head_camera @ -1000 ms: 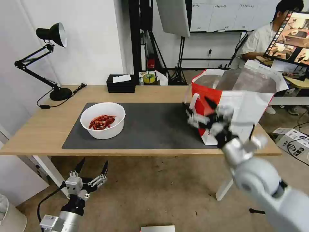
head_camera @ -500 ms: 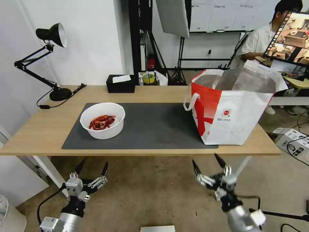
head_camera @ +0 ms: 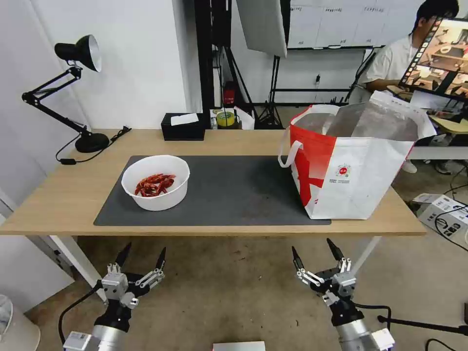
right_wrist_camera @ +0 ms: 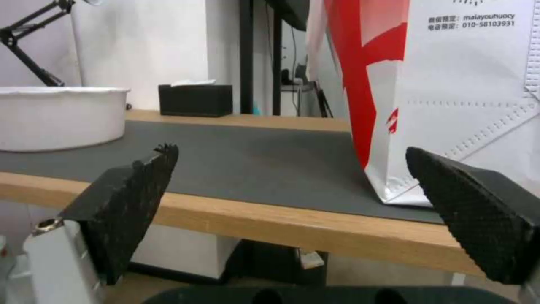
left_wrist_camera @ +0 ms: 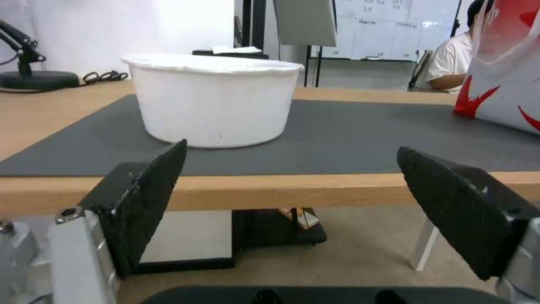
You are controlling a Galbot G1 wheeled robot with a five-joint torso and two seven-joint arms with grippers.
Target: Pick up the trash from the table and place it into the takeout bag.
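- Your left gripper hangs below the front edge of the table, fingers spread wide and empty; your right gripper hangs likewise below the edge, nearer the takeout bag, also splayed and holding nothing.
- The white bowl of red scraps sits on the left part of the dark mat, well apart from the bag on the mat's right end.
- Likely risk: coming up from below, a finger could catch the table's edge, or nudge the bowl's wall and slide it on the mat.
- The bowl is open, so if you tilt it in a rim grasp the scraps could spill.
- The bag's walls stand far taller than the bowl; carry too low and you would strike its near wall or snag the white loop handle.
- The black tissue box and desk lamp stand at the back, clear of that path.
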